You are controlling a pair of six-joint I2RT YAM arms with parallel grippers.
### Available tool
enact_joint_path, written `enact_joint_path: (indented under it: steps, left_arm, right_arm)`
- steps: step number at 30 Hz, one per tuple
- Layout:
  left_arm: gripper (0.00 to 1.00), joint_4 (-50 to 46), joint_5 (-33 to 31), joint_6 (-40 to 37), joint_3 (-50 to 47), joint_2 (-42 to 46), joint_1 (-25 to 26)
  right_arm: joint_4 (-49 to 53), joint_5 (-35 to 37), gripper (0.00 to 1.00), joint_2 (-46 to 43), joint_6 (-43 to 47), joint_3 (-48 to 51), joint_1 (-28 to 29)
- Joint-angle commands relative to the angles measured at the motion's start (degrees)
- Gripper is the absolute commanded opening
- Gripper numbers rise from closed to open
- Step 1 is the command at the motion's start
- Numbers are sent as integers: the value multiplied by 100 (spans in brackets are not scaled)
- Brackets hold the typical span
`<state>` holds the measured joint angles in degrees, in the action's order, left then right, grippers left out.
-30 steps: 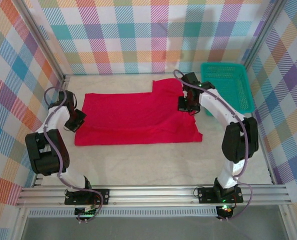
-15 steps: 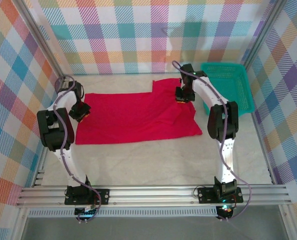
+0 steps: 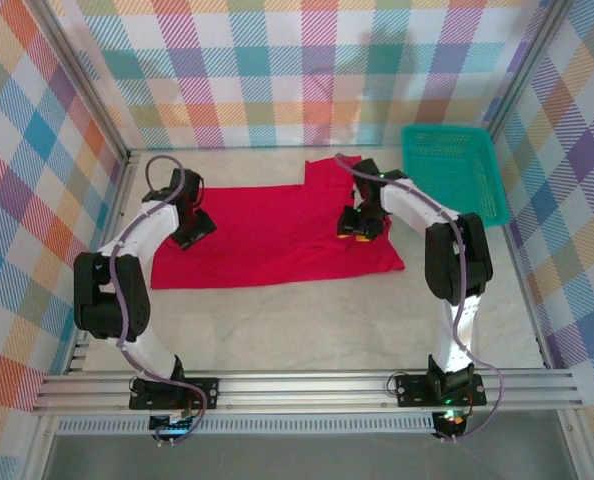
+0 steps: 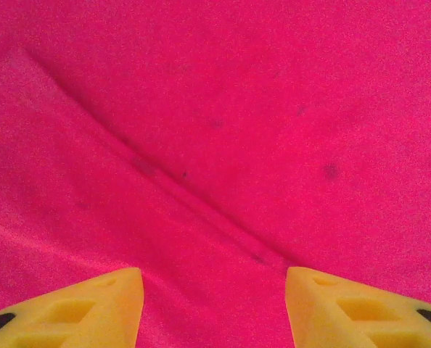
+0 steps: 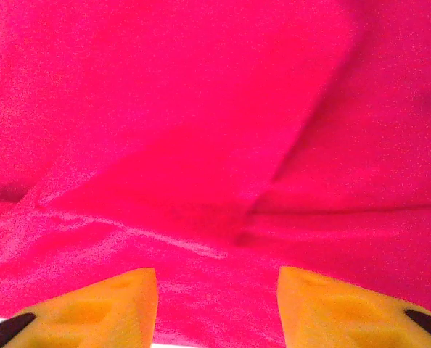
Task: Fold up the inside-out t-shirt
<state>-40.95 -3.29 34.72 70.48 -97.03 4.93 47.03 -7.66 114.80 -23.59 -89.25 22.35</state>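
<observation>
Top external view: bright red short-sleeved cloth t-shirt (image 3: pixel 277 240) lies folded in half lengthwise mid-counter. Its long axis runs 9 to 3 o'clock, and one flap juts toward 12 at the far right corner. Pale counter (image 3: pixel 307 330) lies bare at 6 o'clock. Teal plastic basket (image 3: pixel 452 175) sits at 2 o'clock, near the shirt's right end.

Change noted: a second ago the left claw (image 3: pixel 192 228) sat off the shirt's 9 o'clock edge. It has since swung in and now stands over the cloth near the far left corner. The right claw (image 3: pixel 358 228) has come off the 1 o'clock flap toward 7 o'clock, and is now over the right third of the shirt. The shirt itself has barely shifted.

Left wrist view: left claw (image 4: pixel 214 293) is spread wide, yellow pads (image 4: pixel 92 308) apart, nothing held. A diagonal crease (image 4: pixel 194 210) crosses flat red cloth ahead of it.

Right wrist view: right claw (image 5: pixel 217 290) is likewise wide and empty, facing a raised fold (image 5: pixel 237 217).

Reading: both arms have gone from approach to station over likely grasp points. The shirt is already folded in half lengthwise. The next step is probably a descent and pinch at each end. Whether the pads touch cloth, I cannot tell.
</observation>
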Motion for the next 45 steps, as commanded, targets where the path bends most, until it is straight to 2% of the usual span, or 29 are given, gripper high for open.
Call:
enact_joint_path:
  steps: [1,9,13,16,19,21,26,30,33,35,36,38,40,42,45]
  left_arm:
    - [54,241,356,122,-185,-246,-97]
    - [54,272,450,107,-172,-261,-95]
    - [54,263,456,110,-140,-263,-98]
    - [54,264,478,110,-126,-270,-99]
    - [53,241,472,103,-104,-285,-97]
    - [54,219,445,86,-92,-281,-99]
    - [54,210,401,69,-62,-286,-106]
    - [53,131,521,63,42,-346,-106]
    - [53,-9,601,8,150,-342,-106]
    - [53,-163,572,-56,260,-379,-106]
    - [53,-237,558,-87,318,-425,-102]
    - [53,-311,589,-109,403,-515,-113]
    - [53,-335,700,-111,463,-594,-114]
    - [53,-319,768,-105,471,-602,-115]
    - [53,-177,807,-41,320,-483,-115]
  right_arm:
    - [-612,-362,50,92,-418,195,56]
    - [-940,-447,56,230,-721,526,102]
    - [-1061,-378,55,301,-820,605,111]
    - [-1090,-311,41,323,-870,585,111]
    - [-1039,-208,14,228,-890,535,112]
    - [-942,-86,1,66,-872,480,125]
    - [-611,203,0,-206,-780,79,207]
    - [-358,317,0,321,-641,-848,217]
    - [153,348,2,1259,-447,-2224,226]
    - [645,326,6,2020,-286,-3473,235]
    - [950,275,15,2443,-187,-4204,235]
    - [1623,287,43,3132,-90,-5509,235]
    - [2167,411,53,3446,-33,-6305,243]
    - [2212,578,54,3224,62,-6004,260]
    - [1291,753,57,2077,152,-4021,270]
